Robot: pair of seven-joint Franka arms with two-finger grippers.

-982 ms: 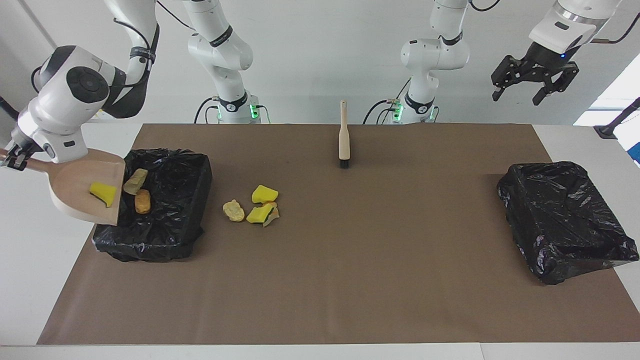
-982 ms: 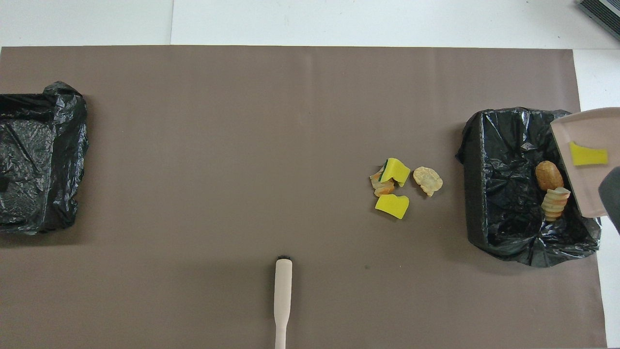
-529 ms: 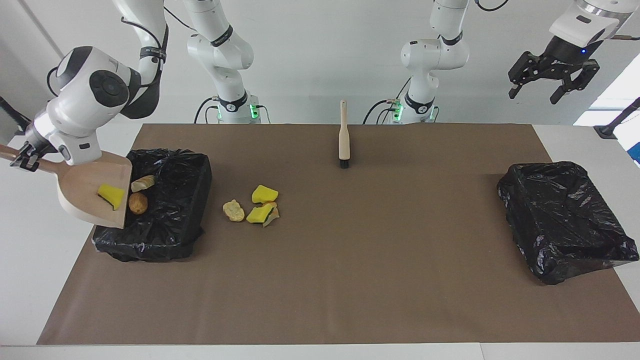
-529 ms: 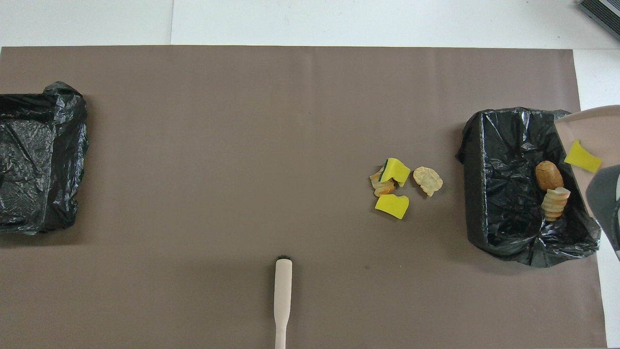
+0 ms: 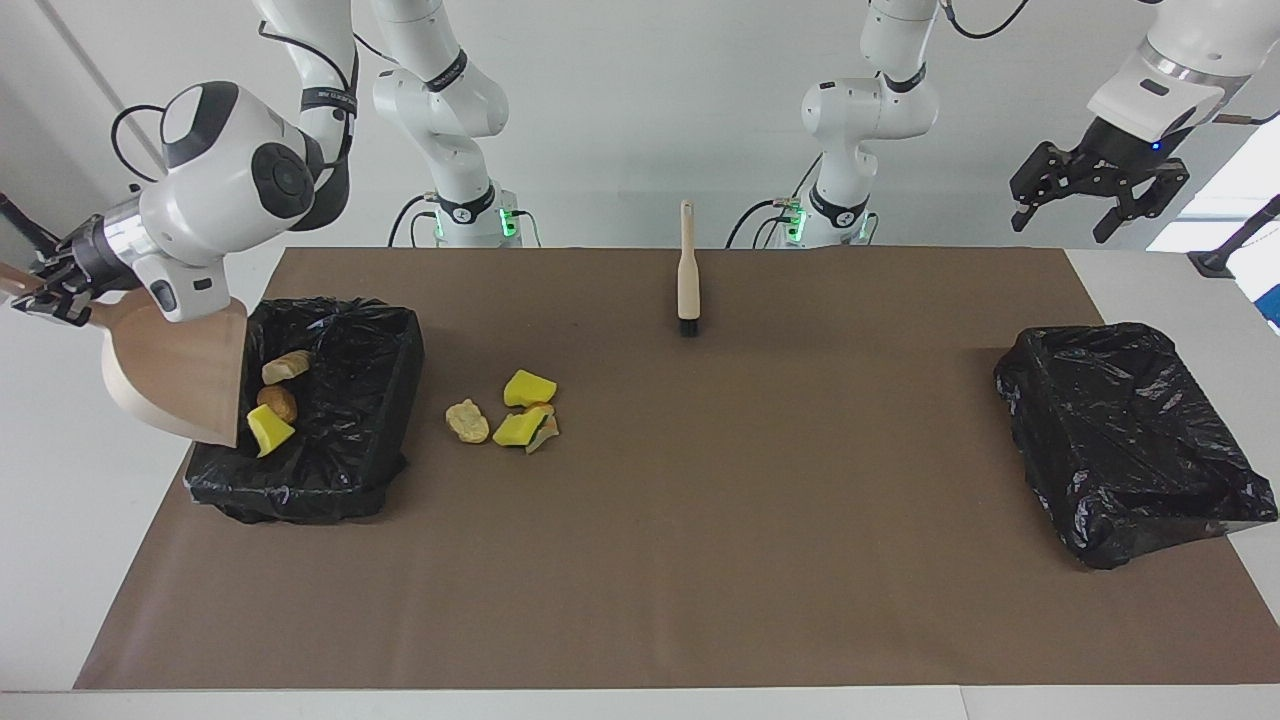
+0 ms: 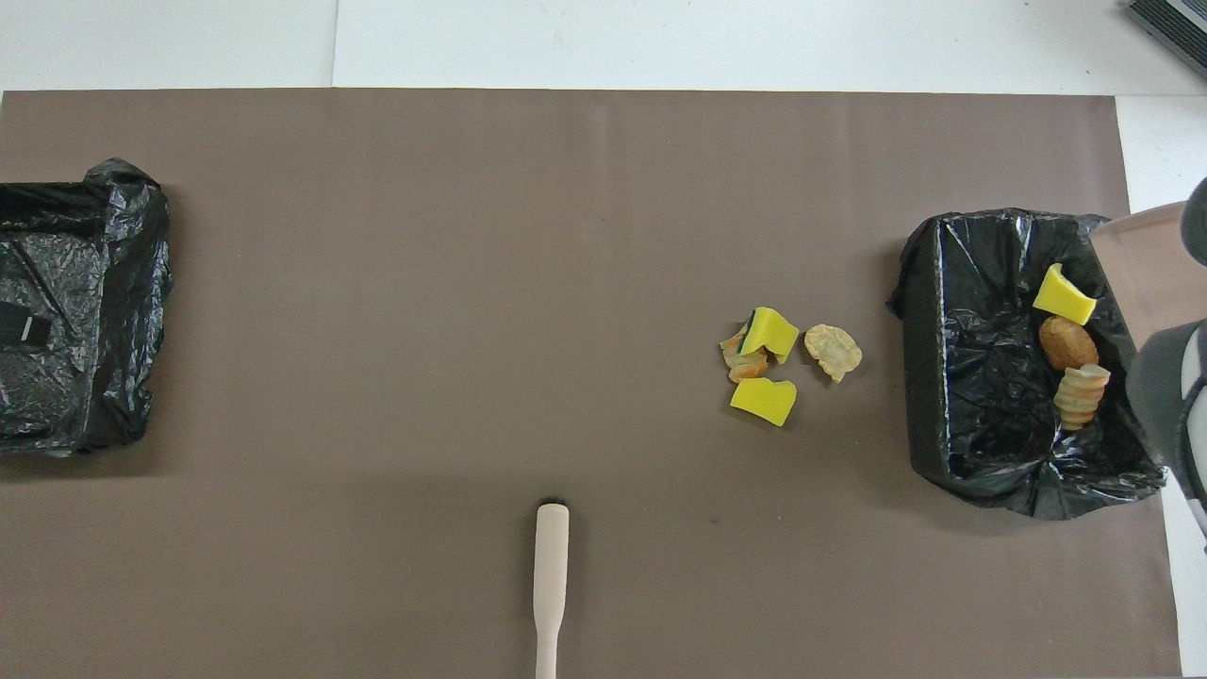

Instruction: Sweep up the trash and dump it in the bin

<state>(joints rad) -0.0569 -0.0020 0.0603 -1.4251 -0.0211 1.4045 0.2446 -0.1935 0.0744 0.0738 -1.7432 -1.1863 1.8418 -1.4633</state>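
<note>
Since a second ago the yellow sponge wedge (image 5: 268, 431) has slid off the dustpan (image 5: 180, 375) and now lies in the bin (image 5: 350, 400) at the right arm's end of the table, just beside the orange-brown oblong piece (image 5: 277, 402) and near the pale ridged lump (image 5: 285, 366). The dustpan has tipped steeper, its open lip pointing down over the bin's outer rim.

The right arm bends down from its base toward that bin, wrist turned sideways. The right gripper (image 5: 42, 290) is clamped on the dustpan's handle, holding the pan tilted over the bin; the trash in the bin lies below the pan's lip, well apart from the gripper itself.

The left arm has shifted a little and waits raised over the left arm's end of the table, above the second bin (image 5: 1130, 440). The left gripper (image 5: 1098, 195) hangs with its jaws spread and holds nothing.

On the brown mat (image 5: 700, 560), just beside the first bin toward the table's middle, the loose trash remains: two yellow wedges (image 5: 528, 388), a beige lump (image 5: 466, 421) and an orange scrap, bunched together. The brush (image 5: 687, 272) lies nearer to the robots than that pile, bristles pointing away from them.
</note>
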